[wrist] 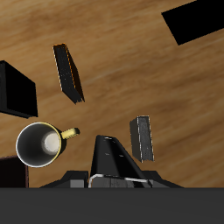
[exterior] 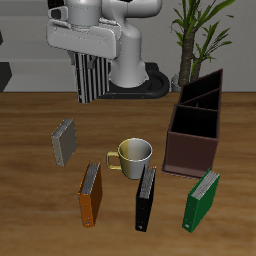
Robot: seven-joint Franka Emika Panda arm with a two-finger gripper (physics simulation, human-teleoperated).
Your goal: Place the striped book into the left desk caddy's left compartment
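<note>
The striped book (exterior: 89, 80) hangs upright, well above the table near its back. My gripper (exterior: 88, 58) is shut on the book's top. In the wrist view the book (wrist: 114, 156) shows as a dark wedge between my gripper's (wrist: 114, 180) fingers. The left desk caddy (exterior: 196, 128) is a dark brown divided box with one taller slanted end. It stands on the table far off to the side of the gripper, beyond the mug. Its compartments look empty. Only a dark sliver of the caddy (wrist: 9, 168) shows in the wrist view.
A cream mug (exterior: 133, 155) (wrist: 38, 145) stands mid-table. A mottled grey book (exterior: 64, 143) (wrist: 142, 137) lies below the gripper. An orange book (exterior: 91, 193) (wrist: 68, 73), a black book (exterior: 146, 197) (wrist: 16, 89) and a green book (exterior: 202, 200) stand near the front edge.
</note>
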